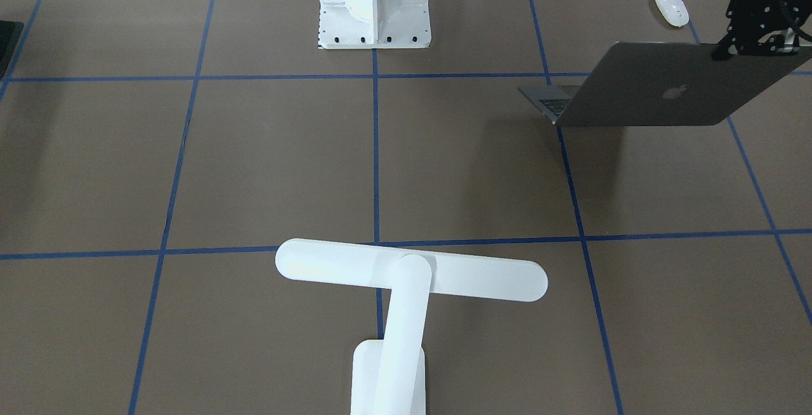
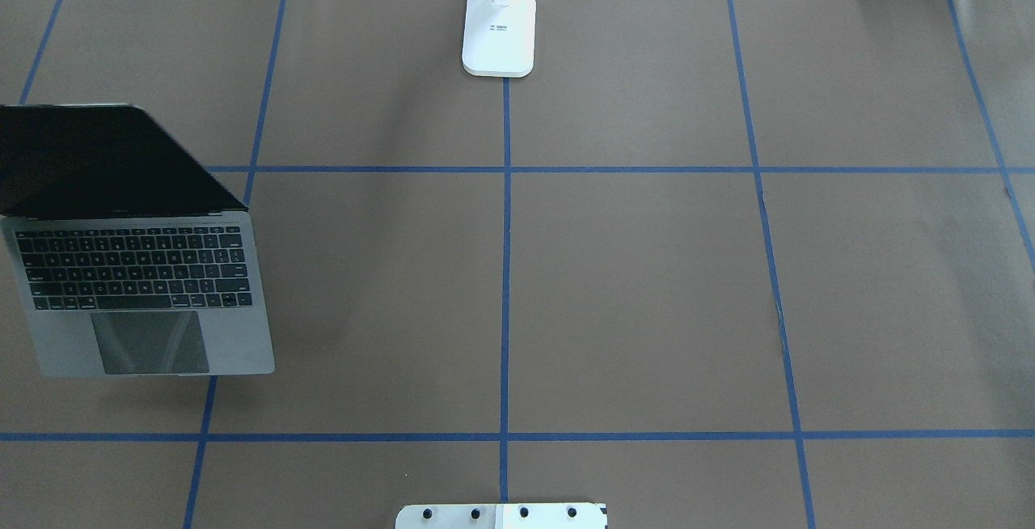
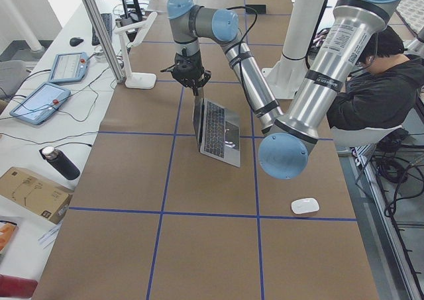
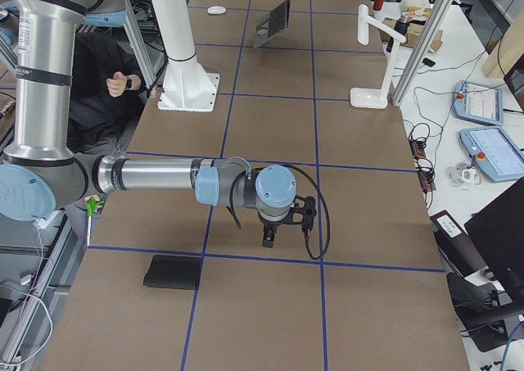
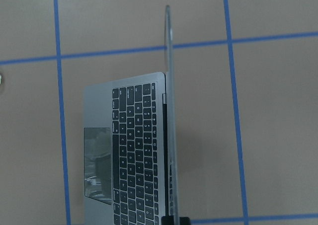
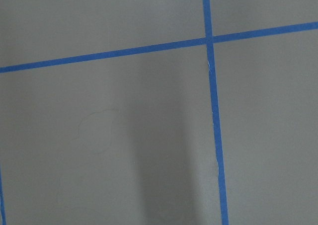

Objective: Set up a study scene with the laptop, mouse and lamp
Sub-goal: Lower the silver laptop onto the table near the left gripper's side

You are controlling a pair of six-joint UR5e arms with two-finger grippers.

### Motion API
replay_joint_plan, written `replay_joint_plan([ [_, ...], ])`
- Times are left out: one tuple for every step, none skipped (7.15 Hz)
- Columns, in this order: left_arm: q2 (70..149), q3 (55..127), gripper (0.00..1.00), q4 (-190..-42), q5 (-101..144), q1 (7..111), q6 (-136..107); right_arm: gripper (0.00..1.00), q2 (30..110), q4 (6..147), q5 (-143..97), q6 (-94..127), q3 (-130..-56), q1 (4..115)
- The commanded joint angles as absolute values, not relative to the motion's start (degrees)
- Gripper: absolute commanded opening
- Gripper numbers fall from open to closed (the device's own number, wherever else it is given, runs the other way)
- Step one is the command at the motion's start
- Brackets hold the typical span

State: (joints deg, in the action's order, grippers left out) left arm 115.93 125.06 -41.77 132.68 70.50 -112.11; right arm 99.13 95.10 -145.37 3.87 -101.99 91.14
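Laptop (image 2: pixel 137 294) is held open in the air above the robot's left side of the brown paper-covered table (image 2: pixel 647 286). Its keyboard and trackpad face the robot, and the dark screen stands close to upright. The left gripper (image 3: pixel 194 87) comes down from above onto the lid's top edge. In the left wrist view its fingertips (image 5: pixel 183 221) sit tight on either side of that thin edge, so it looks clamped on the laptop lid. The white mouse (image 1: pixel 671 9) lies on the table near the laptop, on the robot's side of it, not touching it. The lamp (image 1: pixel 406 275) stands at the far edge on the centre blue tape line, straight across from the white pedestal (image 1: pixel 374 9), with its bar head reaching in over the table. The right gripper (image 4: pixel 269 238) hangs pointing down over the table near a flat black pad (image 4: pixel 172 273). Its fingers are apart.
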Motion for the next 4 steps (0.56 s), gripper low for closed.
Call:
replay_joint_plan([
  [122.66,122.36,0.00,-41.75,132.71,63.92,-121.43,1.00,99.58,95.10,-145.37,3.87,-102.21,91.23],
  [125.83,119.73,0.00,-41.75,132.63,60.68,-123.99,1.00,99.67,95.10,-145.37,3.87,-102.22,91.32],
  [127.25,118.66,0.00,-41.75,132.63,58.30,-125.75,1.00,99.67,95.10,-145.37,3.87,-102.22,91.32],
  [129.61,117.26,0.00,-41.75,132.63,57.05,-127.08,1.00,99.75,95.10,-145.37,3.87,-102.22,91.41],
])
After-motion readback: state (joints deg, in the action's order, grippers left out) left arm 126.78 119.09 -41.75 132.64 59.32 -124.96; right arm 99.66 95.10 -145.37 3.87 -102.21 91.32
